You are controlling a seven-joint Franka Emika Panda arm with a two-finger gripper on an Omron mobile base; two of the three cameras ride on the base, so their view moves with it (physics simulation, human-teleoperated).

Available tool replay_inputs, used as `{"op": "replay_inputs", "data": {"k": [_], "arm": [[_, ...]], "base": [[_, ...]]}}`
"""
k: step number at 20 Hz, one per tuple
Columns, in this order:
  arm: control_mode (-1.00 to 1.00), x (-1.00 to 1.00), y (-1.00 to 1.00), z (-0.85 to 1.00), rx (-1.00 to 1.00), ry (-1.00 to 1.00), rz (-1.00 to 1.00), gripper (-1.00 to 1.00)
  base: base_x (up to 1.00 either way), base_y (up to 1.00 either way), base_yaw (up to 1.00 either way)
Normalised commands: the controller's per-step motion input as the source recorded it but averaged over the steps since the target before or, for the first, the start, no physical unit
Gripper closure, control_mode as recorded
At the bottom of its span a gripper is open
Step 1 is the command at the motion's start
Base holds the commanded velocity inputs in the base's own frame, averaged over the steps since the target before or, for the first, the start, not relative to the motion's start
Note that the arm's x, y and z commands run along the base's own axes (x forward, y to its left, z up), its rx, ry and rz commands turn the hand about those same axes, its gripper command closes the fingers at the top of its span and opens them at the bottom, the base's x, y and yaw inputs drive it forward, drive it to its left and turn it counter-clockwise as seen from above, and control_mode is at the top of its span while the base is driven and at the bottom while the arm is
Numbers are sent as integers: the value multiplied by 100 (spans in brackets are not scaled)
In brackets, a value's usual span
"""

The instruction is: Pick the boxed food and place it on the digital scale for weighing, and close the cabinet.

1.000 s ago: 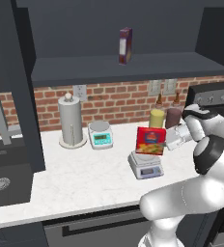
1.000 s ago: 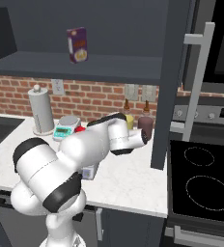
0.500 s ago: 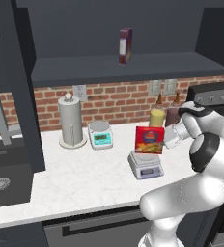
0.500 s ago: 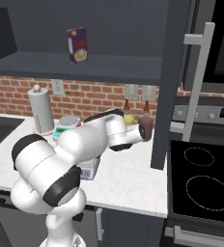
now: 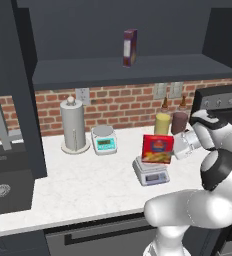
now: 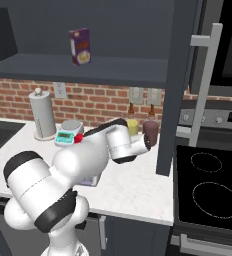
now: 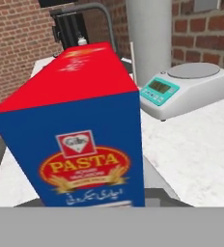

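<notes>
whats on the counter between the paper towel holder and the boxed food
The teal-and-white scale sits between the paper towel holder and the boxed food, seen in the left base view.

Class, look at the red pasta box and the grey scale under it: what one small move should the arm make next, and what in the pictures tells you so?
Probably shift the box a little left, over the middle of the scale, still held. The boxed food is held upright just above the digital scale, off to the right of its platform, with the gripper shut on its side. The cabinet door is open, so closing it would follow.
</notes>
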Motion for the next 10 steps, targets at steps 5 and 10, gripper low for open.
{"op": "replay_inputs", "data": {"k": [5,10], "arm": [[-100,2,26,0,0,-2,0,100],[-100,13,33,0,0,0,0,100]], "base": [[0,0,0],[0,0,0]]}}
